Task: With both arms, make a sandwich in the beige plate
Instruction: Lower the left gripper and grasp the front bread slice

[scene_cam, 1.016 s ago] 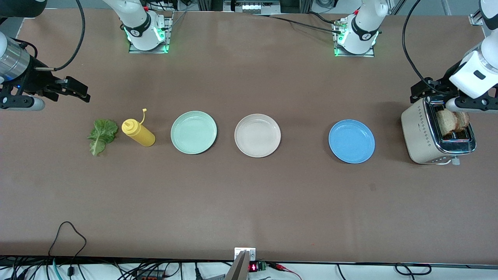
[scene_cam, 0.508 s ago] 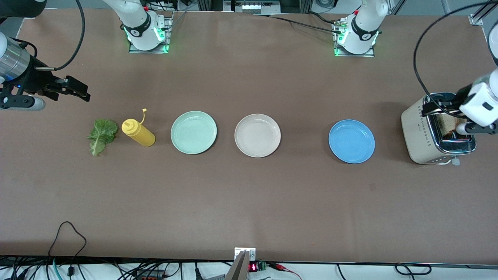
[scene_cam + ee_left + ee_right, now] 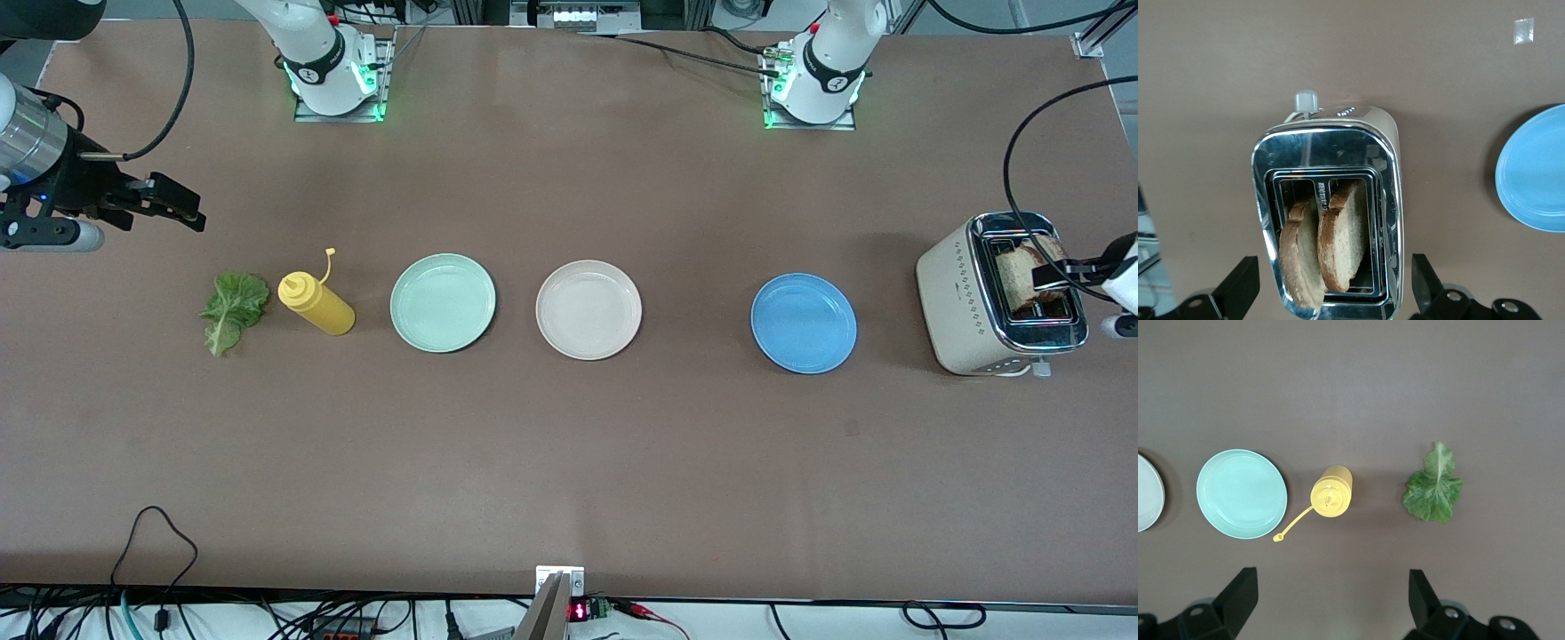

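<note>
I see the round, smooth beige plate (image 3: 589,309) mid-table between a mint plate (image 3: 443,302) and a blue plate (image 3: 804,323). Two crusty bread slices (image 3: 1325,243) stand in the shiny toaster (image 3: 1331,213), under my left gripper (image 3: 1331,297), its fingers apart. The right gripper (image 3: 164,203), also spread, hangs near the crinkly lettuce (image 3: 233,308).

Robotics lab, two arm bases (image 3: 333,76) bolted to a brown table (image 3: 569,462), loose cables (image 3: 160,542) along its edge

Three plates (image 3: 589,309), two bread slices (image 3: 1345,235)
</note>
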Robot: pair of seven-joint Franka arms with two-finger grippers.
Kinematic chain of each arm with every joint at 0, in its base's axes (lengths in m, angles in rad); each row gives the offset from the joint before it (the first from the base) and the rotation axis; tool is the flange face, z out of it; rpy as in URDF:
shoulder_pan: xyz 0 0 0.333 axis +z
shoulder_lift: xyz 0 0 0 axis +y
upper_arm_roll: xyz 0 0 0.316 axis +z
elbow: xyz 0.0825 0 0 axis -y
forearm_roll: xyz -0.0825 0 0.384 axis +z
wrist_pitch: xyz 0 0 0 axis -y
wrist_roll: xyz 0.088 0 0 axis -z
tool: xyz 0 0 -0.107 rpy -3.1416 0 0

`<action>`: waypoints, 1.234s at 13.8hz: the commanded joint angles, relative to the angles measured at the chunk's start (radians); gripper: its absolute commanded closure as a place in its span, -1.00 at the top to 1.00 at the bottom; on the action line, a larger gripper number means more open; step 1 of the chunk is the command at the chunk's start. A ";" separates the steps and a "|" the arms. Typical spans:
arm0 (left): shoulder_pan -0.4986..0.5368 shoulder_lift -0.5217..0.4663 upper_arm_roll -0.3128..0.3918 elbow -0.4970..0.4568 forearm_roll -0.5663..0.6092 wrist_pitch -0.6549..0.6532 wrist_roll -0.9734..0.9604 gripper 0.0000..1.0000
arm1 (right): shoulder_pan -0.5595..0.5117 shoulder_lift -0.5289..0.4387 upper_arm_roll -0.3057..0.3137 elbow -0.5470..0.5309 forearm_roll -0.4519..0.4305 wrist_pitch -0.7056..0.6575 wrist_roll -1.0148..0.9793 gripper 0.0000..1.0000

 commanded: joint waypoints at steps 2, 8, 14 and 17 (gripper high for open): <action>0.051 0.015 -0.013 -0.050 -0.090 0.074 0.107 0.85 | -0.014 -0.006 0.004 0.004 0.005 -0.006 -0.015 1.00; 0.075 0.012 -0.012 -0.160 -0.097 0.175 0.158 0.43 | -0.015 -0.007 0.003 0.004 0.005 -0.010 -0.023 1.00; 0.082 0.013 -0.010 -0.176 -0.095 0.169 0.162 -0.18 | -0.014 -0.010 0.003 0.004 0.005 -0.011 -0.029 1.00; 0.114 0.013 -0.010 -0.205 -0.094 0.151 0.164 -0.54 | -0.014 -0.010 0.003 0.004 0.005 -0.010 -0.029 1.00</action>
